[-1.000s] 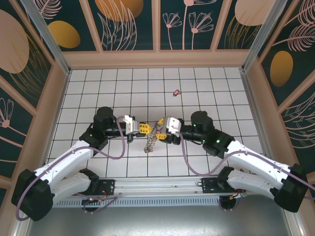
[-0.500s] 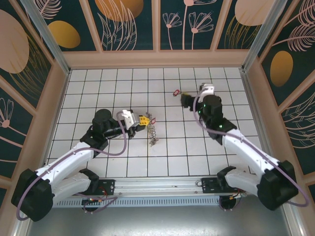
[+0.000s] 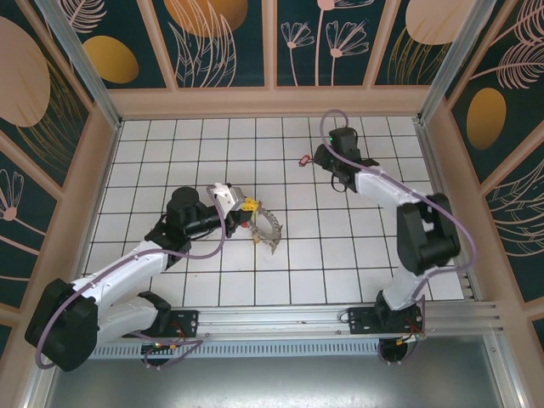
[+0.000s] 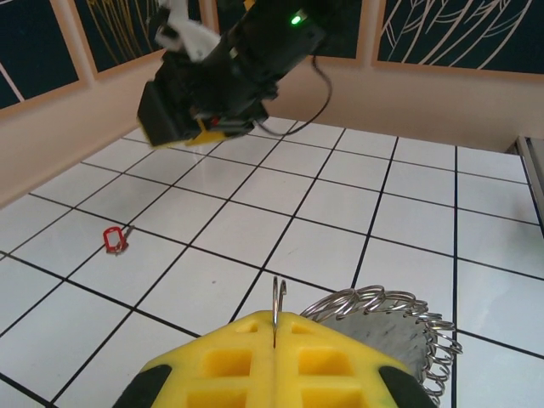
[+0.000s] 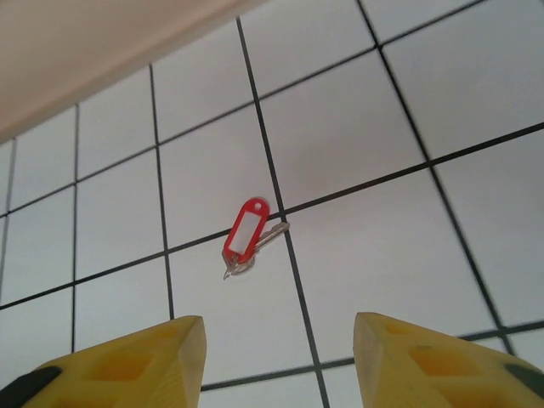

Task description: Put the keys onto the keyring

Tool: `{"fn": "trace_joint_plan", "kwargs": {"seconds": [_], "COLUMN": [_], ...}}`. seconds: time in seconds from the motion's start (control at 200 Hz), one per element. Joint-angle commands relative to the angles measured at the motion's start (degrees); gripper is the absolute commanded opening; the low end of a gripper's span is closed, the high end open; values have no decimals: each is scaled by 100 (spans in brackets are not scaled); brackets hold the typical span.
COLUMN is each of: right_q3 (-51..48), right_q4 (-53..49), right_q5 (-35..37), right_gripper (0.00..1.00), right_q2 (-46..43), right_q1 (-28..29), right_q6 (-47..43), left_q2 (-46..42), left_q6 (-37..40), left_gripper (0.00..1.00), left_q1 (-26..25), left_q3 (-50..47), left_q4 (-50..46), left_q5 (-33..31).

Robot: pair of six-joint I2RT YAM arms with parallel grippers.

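One keyring (image 3: 269, 229) in the left jaws' pinch; one red-tagged key (image 5: 246, 231) just ahead of the spread right jaws.

Ahead of the right gripper (image 5: 279, 331), between its spread fingers, the red-tagged key (image 5: 246, 236) lies alone on bare tiles (image 5: 382, 255), with open floor on every side. The beige wall (image 5: 85, 59) closes off the far left. Ahead of the left gripper (image 4: 276, 327), whose fingers are pressed together, the keyring (image 4: 382, 323) blocks the right, and the right arm (image 4: 229, 68) hangs overhead farther on.
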Motion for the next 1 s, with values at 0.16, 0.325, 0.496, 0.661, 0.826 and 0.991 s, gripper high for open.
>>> {"fn": "trace_joint_plan", "kwargs": {"seconds": [0.16,0.325,0.496,0.661,0.826,0.991], "right_q3": [1304,1683,2035,2262,2430,2647], "right_q4": [-391,-509,-766,-958,-993,-1095], "right_q5": [-510,-534,-589,-464,-534,-534], "right_gripper": [46,43,38,35,35,30], "right_q2": [1422,1922,2300,2482,2648,2852], "right_q1": [0,5,58,137,214,272], "right_q6": [500,721,716,755,897,996], "left_q2": [43,138,110,118,118,153], "left_q6": [-411,-567,-523,-483,-412,-360], "left_gripper": [0,0,0,0,0,0], "left_q1": [51,47,48,46,60,48], "left_q3": [41,63,89,111,144,213], "left_q4": [299,383,301,254,176,55], "left_q5": [-387,-293,-392,-392,-359,-295]}}
